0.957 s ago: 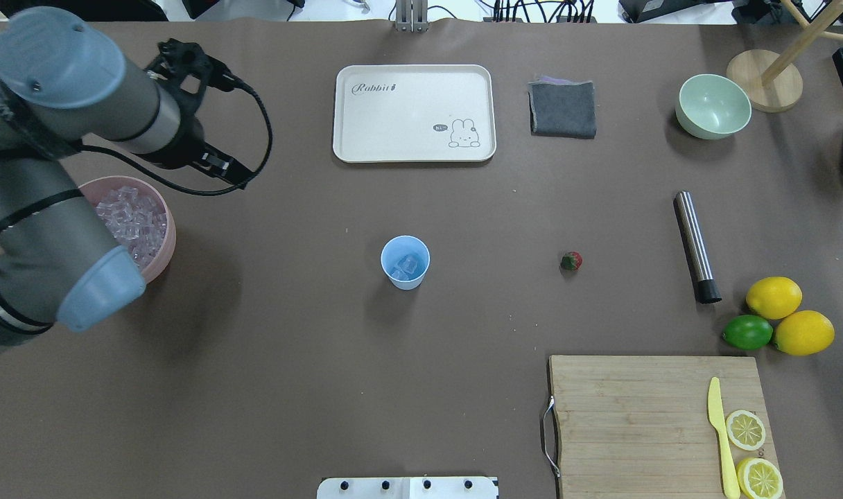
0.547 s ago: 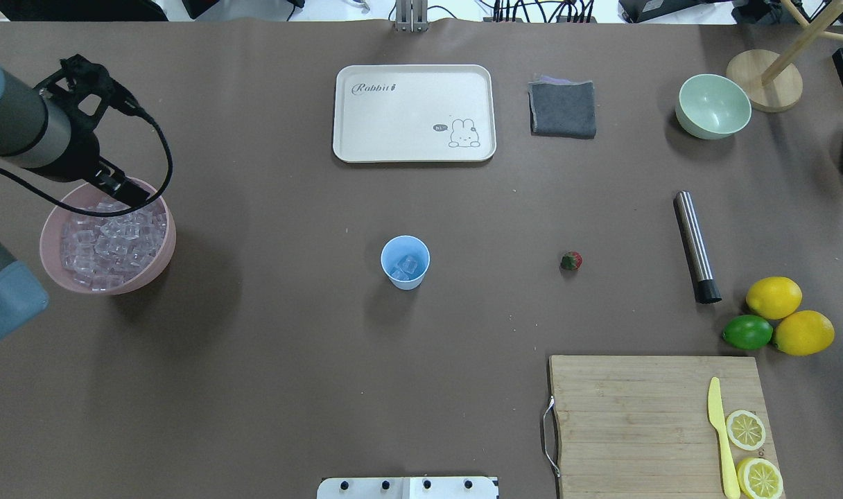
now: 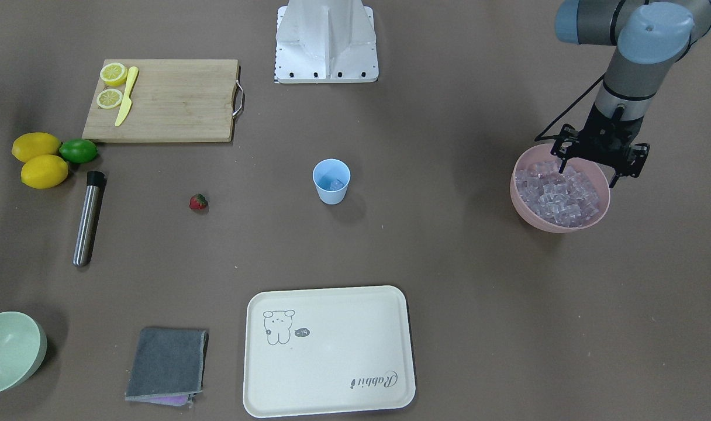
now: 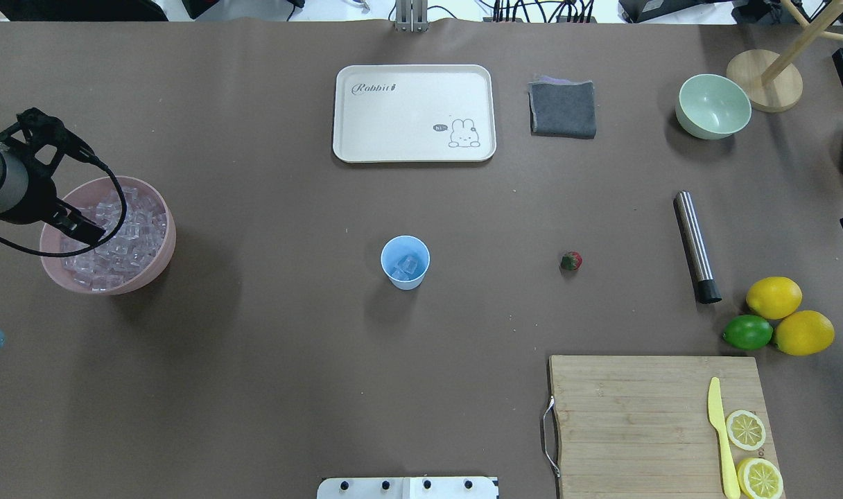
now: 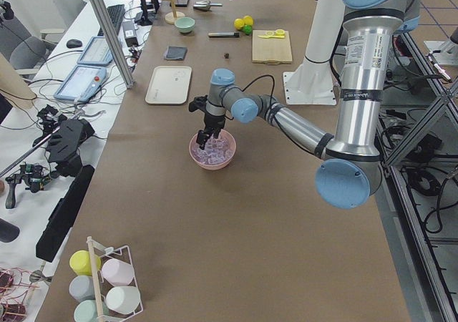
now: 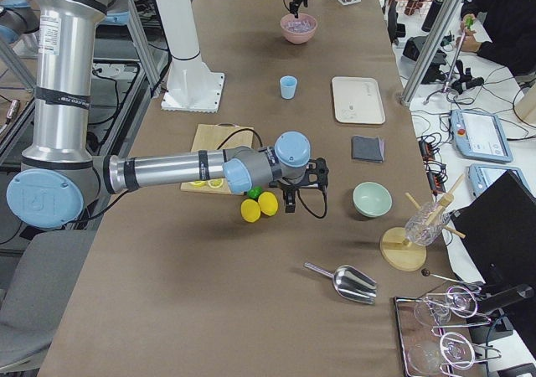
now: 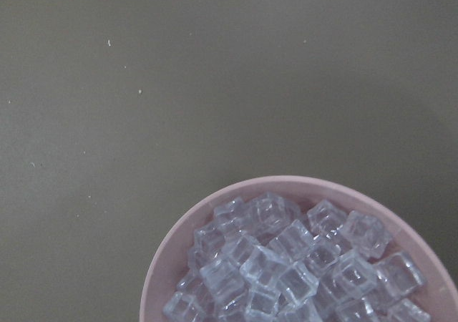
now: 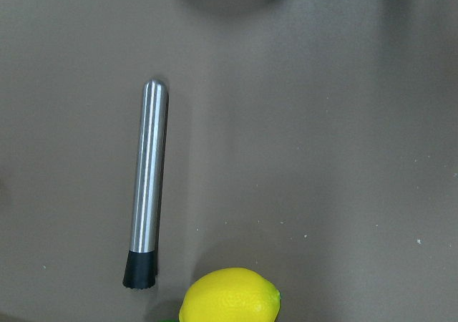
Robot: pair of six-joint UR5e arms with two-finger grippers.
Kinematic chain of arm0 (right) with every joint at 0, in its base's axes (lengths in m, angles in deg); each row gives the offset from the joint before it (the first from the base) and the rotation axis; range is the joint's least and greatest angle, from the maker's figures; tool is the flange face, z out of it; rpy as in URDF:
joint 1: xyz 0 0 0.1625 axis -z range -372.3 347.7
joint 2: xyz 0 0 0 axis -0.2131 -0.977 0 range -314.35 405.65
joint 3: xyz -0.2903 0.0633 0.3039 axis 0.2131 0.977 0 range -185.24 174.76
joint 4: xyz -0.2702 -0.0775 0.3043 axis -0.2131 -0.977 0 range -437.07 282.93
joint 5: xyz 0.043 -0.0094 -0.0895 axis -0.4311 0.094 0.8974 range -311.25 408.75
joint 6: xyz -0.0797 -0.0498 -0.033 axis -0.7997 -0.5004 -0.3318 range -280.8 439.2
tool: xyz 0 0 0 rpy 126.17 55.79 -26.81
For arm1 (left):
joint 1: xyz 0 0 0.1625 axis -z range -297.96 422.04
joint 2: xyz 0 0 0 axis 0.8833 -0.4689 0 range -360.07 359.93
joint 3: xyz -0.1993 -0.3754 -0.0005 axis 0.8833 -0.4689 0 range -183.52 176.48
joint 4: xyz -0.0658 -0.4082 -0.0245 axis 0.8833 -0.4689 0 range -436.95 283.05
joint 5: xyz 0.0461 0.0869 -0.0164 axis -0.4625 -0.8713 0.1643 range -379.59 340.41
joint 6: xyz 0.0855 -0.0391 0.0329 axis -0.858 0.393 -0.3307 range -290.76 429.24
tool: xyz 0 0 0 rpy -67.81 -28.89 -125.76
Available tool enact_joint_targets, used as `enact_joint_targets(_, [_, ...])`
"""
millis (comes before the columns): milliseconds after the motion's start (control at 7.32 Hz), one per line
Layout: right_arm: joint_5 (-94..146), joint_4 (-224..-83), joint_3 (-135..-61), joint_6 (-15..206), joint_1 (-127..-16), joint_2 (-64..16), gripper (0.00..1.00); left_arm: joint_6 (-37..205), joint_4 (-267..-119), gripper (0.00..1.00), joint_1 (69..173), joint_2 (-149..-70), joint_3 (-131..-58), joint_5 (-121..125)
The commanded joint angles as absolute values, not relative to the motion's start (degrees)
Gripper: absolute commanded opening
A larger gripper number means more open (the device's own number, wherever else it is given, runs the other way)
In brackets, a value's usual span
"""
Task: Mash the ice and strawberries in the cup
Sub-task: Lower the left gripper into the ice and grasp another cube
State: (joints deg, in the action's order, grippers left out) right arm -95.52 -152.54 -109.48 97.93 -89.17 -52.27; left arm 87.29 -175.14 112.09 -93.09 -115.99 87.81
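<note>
Near the counter's (image 4: 255,388) left end, the left tool (image 3: 587,172) hangs over a pink bowl (image 3: 531,215) heaped with ice (image 3: 557,193). Its two fingers are spread apart with nothing between them, and their tips are close over the cubes; whether they touch the cubes cannot be told. At the middle of the counter the pale-blue cup (image 3: 332,196) stands upright, with a few clear cubes lying in its bottom. The strawberry (image 4: 571,261) lies on bare counter to the cup's right, well apart from it, about midway between the cup and a steel rod (image 4: 695,246) with a black end that lies flat toward the right end. Just beyond the rod's black end, two lemons (image 4: 774,297) and a lime (image 4: 747,333) sit bunched together, touching. The right tool (image 6: 291,203) hangs above that right end near the lemons. Only a side view and a dark sliver at the overhead view's edge show it, but its fingers are spread apart.
</note>
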Motion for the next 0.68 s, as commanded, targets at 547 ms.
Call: enact_joint_targets(547, [-95.56, -152.48, -109.56, 98.01, -89.12, -52.35, 1.0, 92.26, -176.01, 0.85, 107.58, -92.27, -112.16, 87.81])
